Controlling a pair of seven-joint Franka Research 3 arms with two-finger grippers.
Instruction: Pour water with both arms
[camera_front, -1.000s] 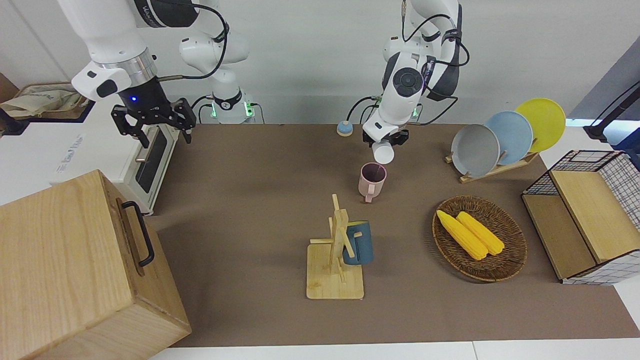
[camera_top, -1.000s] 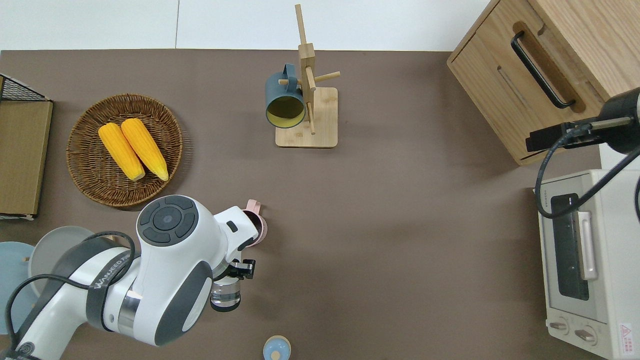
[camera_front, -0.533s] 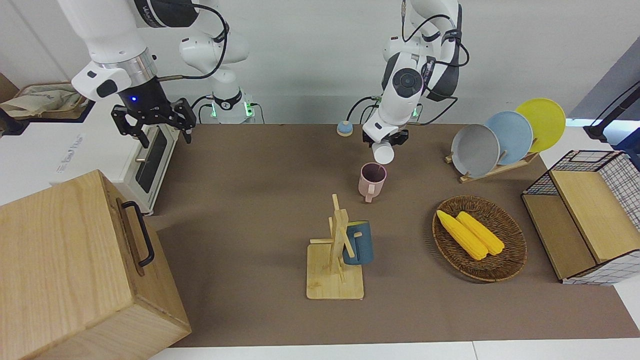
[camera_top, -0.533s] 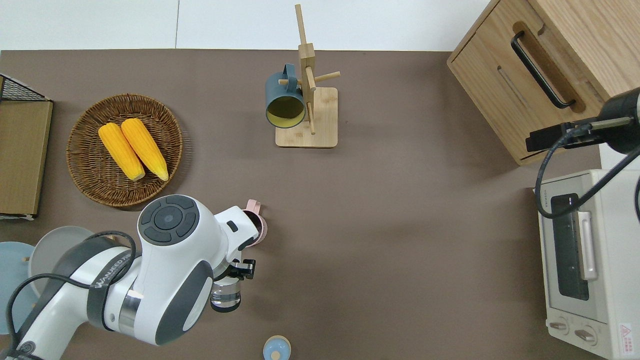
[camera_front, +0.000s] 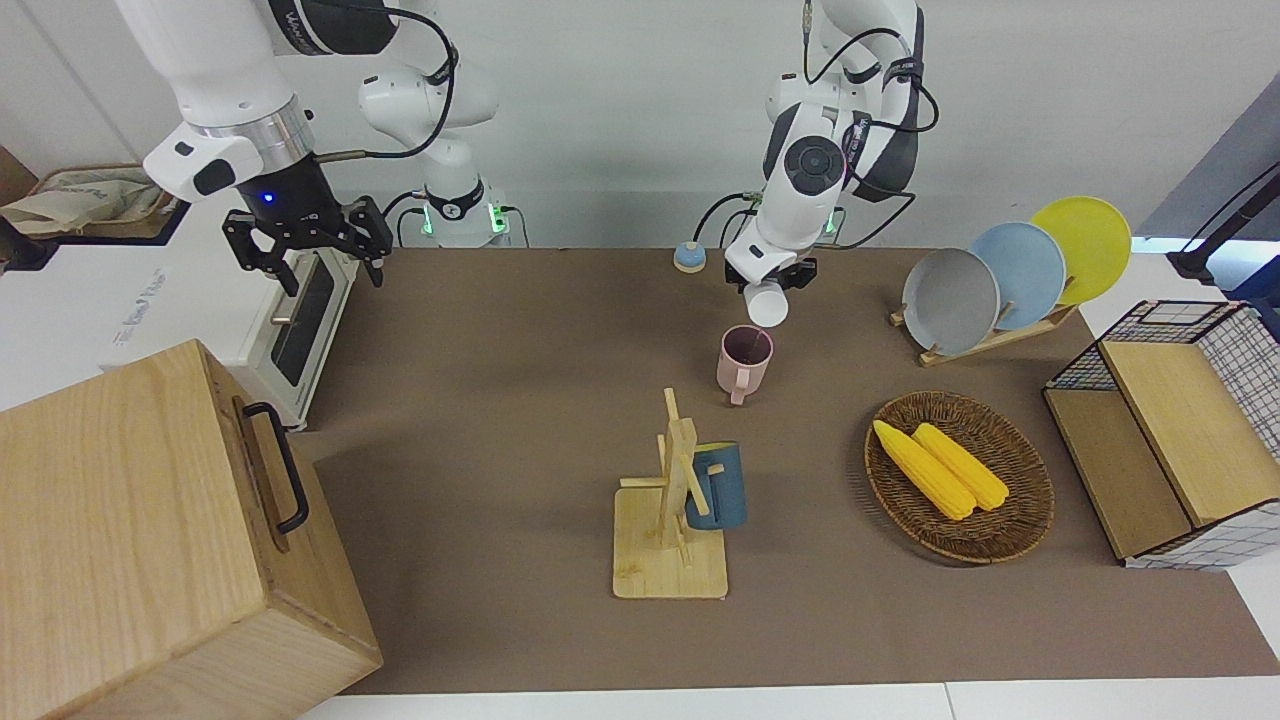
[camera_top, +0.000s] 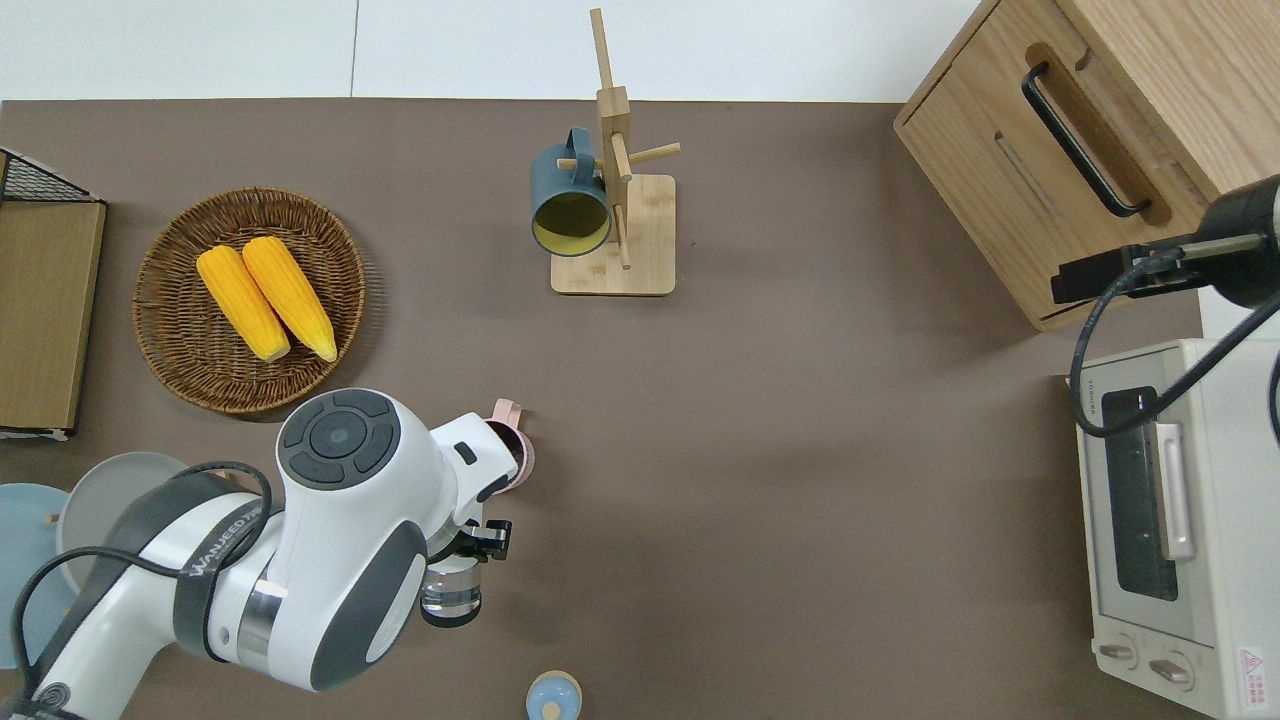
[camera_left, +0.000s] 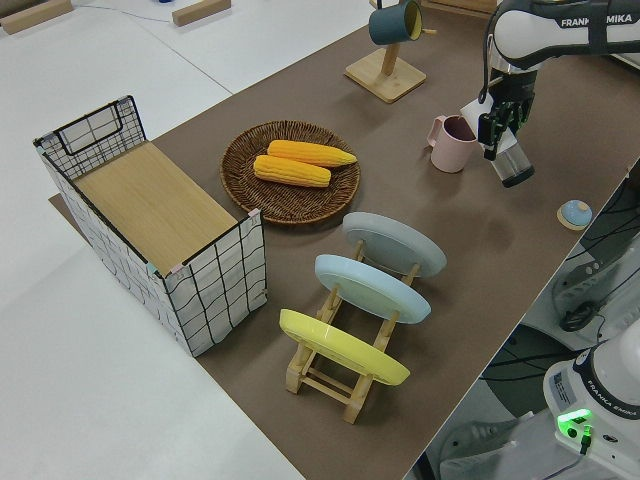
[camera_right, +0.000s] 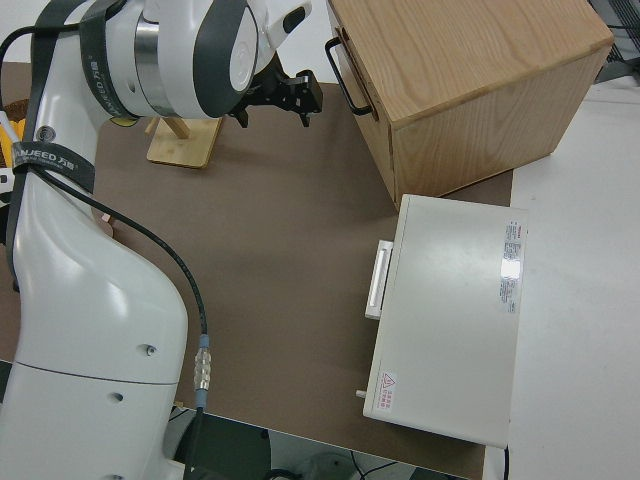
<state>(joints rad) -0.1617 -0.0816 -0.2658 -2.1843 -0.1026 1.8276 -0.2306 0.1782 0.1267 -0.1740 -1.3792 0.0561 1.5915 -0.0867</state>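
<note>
Two pincers in view, only one working. Left pincer (camera_left: 503, 128) is clamped on a clear bottle (camera_left: 512, 165), holding it slanted, white end up toward the pink mug (camera_front: 745, 360), dark end down and away from it. We don't read that as the pour pose: the end near the mug is the raised one, so nothing should run into the mug. We can't see a stream or any water level, so we can't say whether any has been poured.

Mug stands upright on the brown counter (camera_top: 800, 450), handle pointing away from the robots, which leaves the rim on the robots' side open to the bottle. Small blue cap (camera_top: 553, 695) lies on the counter nearer the robots than the mug, well clear of the mug, so the bottle is open.

Left arm pose: wrist rolled over, forearm reaching in low over the mug, its white wrist housing (camera_top: 340, 450) covering much of the mug from overhead.

Right pincer (camera_front: 305, 240) spread wide, empty, arm parked.

Mug rack (camera_front: 672, 520) with the blue mug (camera_front: 718, 485) stands farther out; not involved.
</note>
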